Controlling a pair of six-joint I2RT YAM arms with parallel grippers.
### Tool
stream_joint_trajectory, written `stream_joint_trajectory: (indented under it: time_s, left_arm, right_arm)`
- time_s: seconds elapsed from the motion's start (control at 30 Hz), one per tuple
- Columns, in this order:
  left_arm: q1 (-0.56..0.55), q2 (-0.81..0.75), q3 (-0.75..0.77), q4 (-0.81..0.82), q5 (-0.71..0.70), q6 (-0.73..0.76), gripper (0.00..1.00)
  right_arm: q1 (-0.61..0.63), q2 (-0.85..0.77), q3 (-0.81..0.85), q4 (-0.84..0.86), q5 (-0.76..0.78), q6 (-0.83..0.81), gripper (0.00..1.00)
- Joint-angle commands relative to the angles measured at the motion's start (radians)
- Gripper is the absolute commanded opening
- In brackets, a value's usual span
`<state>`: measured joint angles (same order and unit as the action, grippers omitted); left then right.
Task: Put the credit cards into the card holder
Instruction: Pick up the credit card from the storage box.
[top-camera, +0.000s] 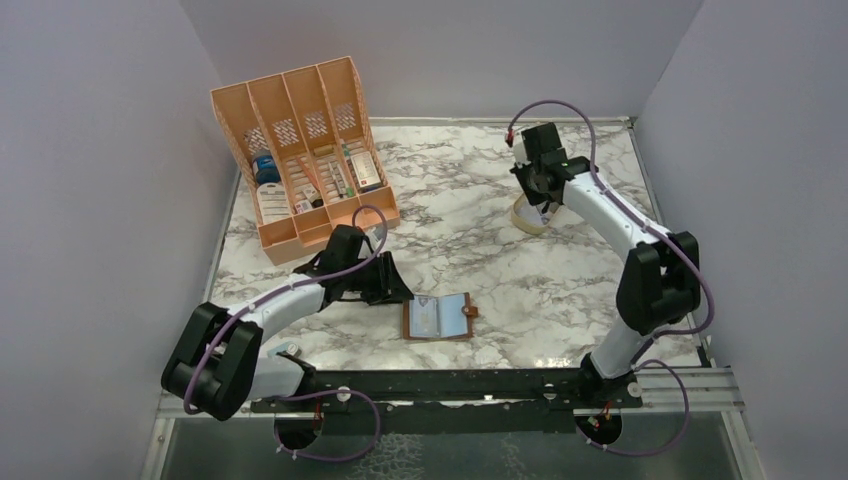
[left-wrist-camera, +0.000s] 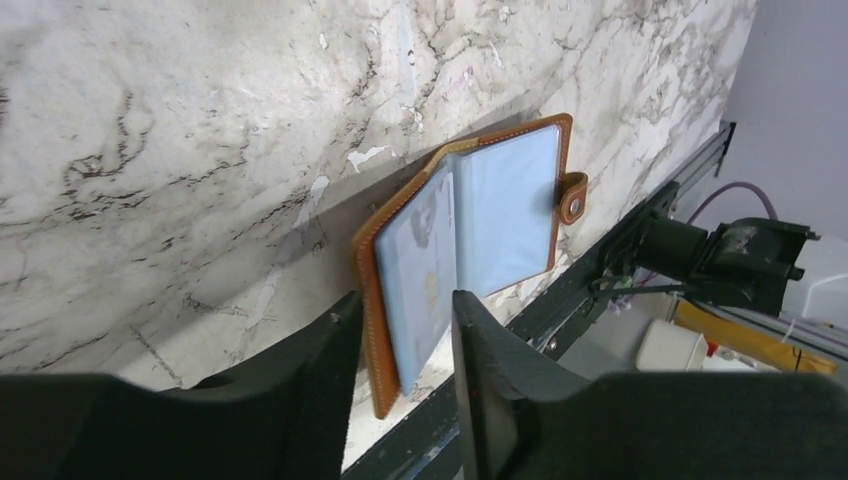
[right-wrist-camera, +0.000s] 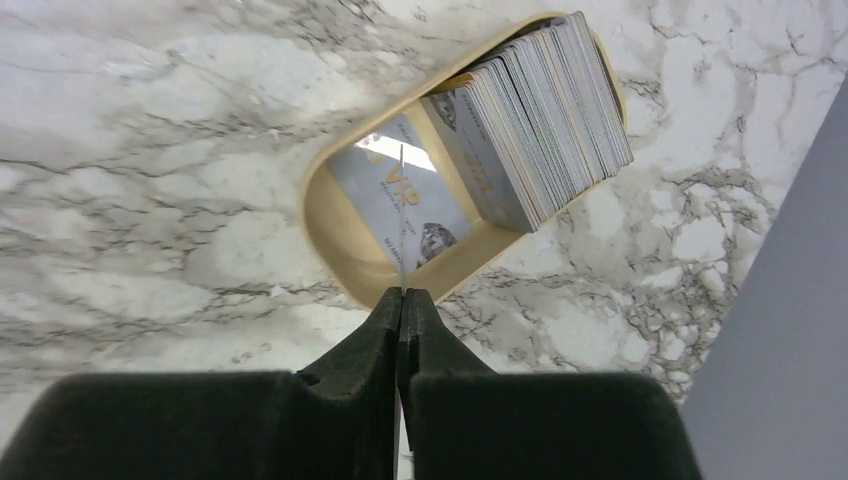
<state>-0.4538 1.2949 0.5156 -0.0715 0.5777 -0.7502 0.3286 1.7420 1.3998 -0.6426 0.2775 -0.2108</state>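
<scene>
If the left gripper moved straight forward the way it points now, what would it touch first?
Most likely the card holder, lying open on the table straight ahead of the left gripper; its near brown edge shows between the open jaws. Depth is hard to judge.

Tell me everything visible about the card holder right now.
The card holder is a small brown leather booklet with stitched edges, lying open on the marble table. Clear bluish sleeves face up; a snap tab sticks out on one side. The left gripper, open, sits at its edge; contact unclear.
</scene>
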Motion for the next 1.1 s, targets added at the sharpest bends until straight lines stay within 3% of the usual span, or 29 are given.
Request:
stream_joint_trajectory:
  time_s: [0.0, 0.03, 0.1, 0.17, 0.37, 0.63, 0.87, 1.07]
  left_arm:
    - [-0.002, -0.075, 0.032, -0.056, -0.105, -0.010, 0.44]
    - [-0.002, -0.089, 0.040, -0.074, -0.128, -0.008, 0.47]
    - [-0.003, -0.117, 0.061, -0.108, -0.178, -0.005, 0.68]
    - [-0.003, -0.143, 0.080, -0.127, -0.204, -0.002, 0.74]
    - [-0.002, -0.196, 0.123, -0.100, -0.175, 0.001, 0.73]
    - [-0.002, -0.204, 0.084, 0.107, -0.005, -0.068, 0.71]
    - [-0.003, -0.253, 0.020, 0.349, 0.121, -0.216, 0.75]
    - [-0.003, -0.272, 0.033, 0.410, 0.163, -0.253, 0.70]
  right_arm:
    - [0.014, -0.133, 0.002, -0.062, -0.154, 0.146, 0.01]
    - [0.015, -0.155, -0.006, -0.068, -0.181, 0.168, 0.01]
    - [0.018, -0.199, -0.024, -0.077, -0.262, 0.209, 0.01]
    - [0.019, -0.257, -0.052, -0.063, -0.330, 0.257, 0.01]
    - [0.043, -0.456, -0.231, 0.088, -0.651, 0.416, 0.01]
    - [0.075, -0.670, -0.596, 0.547, -1.088, 0.788, 0.01]
    - [0.097, -0.750, -0.780, 0.840, -1.208, 1.003, 0.01]
    - [0.115, -0.752, -0.829, 0.918, -1.215, 1.064, 0.01]
